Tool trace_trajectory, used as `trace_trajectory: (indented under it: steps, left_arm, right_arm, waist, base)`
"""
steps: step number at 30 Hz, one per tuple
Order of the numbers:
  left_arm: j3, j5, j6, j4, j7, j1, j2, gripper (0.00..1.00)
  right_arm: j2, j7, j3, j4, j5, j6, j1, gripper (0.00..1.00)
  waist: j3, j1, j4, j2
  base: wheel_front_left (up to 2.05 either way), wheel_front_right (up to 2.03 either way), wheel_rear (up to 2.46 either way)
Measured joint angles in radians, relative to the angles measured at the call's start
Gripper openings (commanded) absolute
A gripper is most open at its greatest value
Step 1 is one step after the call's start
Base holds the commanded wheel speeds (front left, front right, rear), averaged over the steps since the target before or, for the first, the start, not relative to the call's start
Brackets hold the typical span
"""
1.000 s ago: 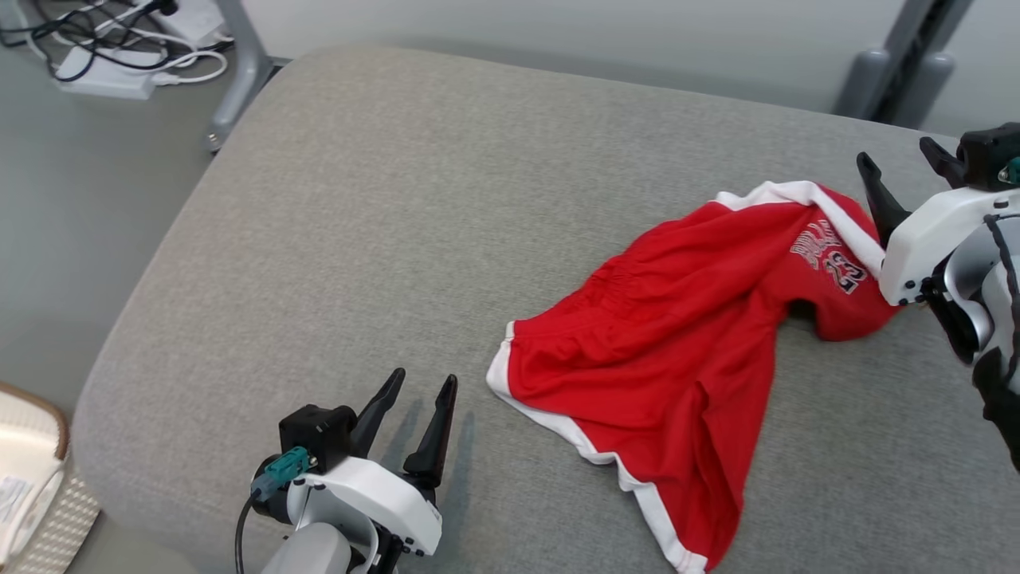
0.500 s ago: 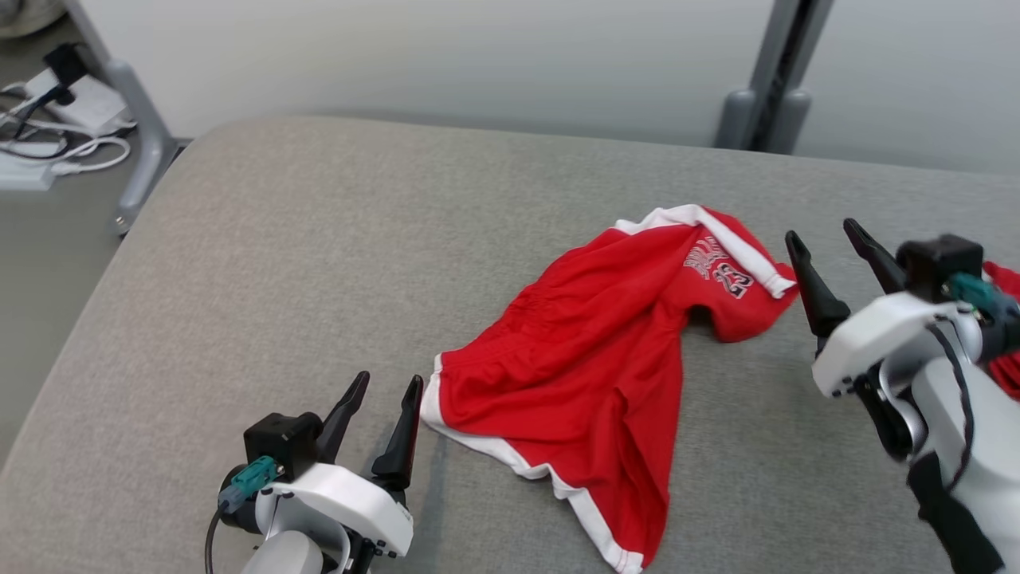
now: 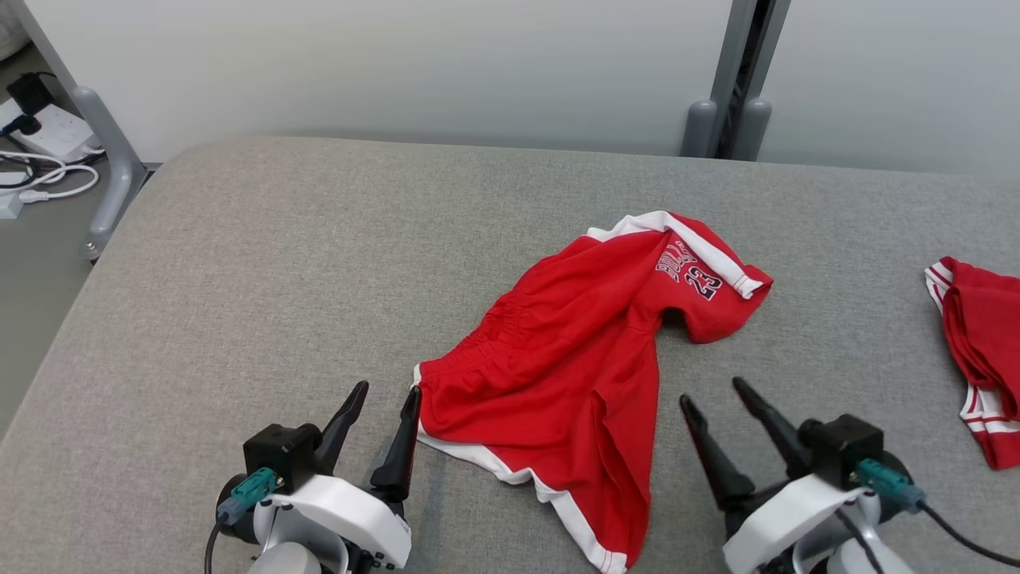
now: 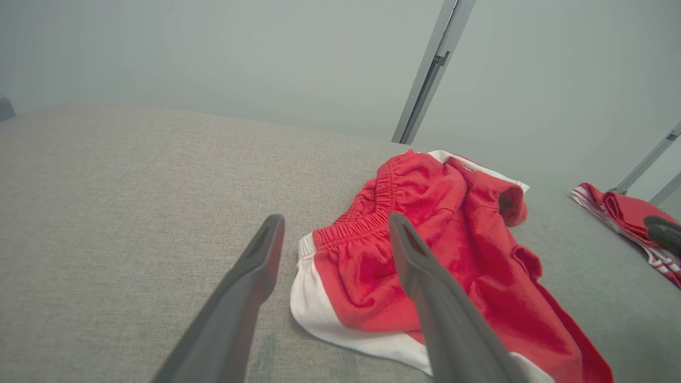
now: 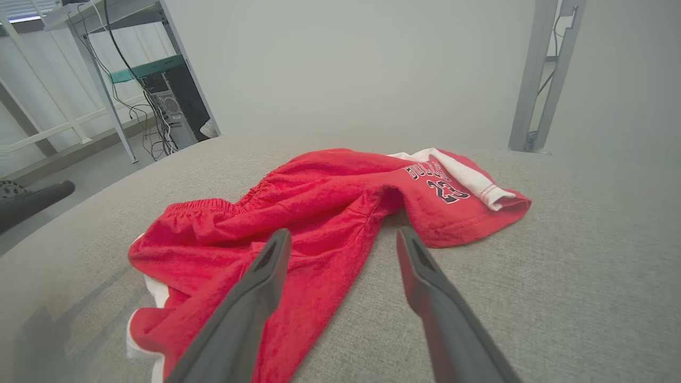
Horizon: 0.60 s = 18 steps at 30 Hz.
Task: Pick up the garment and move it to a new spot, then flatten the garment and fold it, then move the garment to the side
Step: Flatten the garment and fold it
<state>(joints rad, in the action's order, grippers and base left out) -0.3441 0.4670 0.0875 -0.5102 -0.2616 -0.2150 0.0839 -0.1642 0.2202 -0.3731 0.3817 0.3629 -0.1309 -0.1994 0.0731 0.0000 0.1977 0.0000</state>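
Red shorts (image 3: pixel 582 375) lie crumpled on the grey cushion (image 3: pixel 263 263). Left gripper (image 3: pixel 387 395) and right gripper (image 3: pixel 709 391) flank them, both wide open, holding nothing.

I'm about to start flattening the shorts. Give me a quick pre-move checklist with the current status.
1. Left claw open and empty: ok.
2. Right claw open and empty: ok.
3. Red shorts lying on the gray cushion, not held: ok.
4. Shorts flat: not ok. They are bunched, and the leg with the number 23 is twisted over.
5. Shorts apart from the other red garment at the right: ok.
6. Left claw's inner finger clear of the shorts' white-trimmed corner: cannot tell.
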Motion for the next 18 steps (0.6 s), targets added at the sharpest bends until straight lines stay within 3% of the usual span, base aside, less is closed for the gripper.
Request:
trace_trajectory:
  steps: [7,18]
  left_arm:
    - [-0.004,-0.002,0.008,-0.009,0.0,0.0,-0.006,1.0]
    - [0.007,-0.008,0.011,-0.016,0.0,-0.003,-0.013,1.0]
  right_arm:
    - [-0.005,-0.073,-0.078,-0.056,0.011,0.0,0.048,1.0]
    - [-0.036,-0.151,-0.137,-0.006,-0.086,0.0,0.06,1.0]
  waist:
    - [0.01,0.0001,0.022,0.0]
    - [0.034,0.0,0.069,0.0]
  base:
    - [0.0,0.0,0.0]
    - [0.0,0.0,0.0]
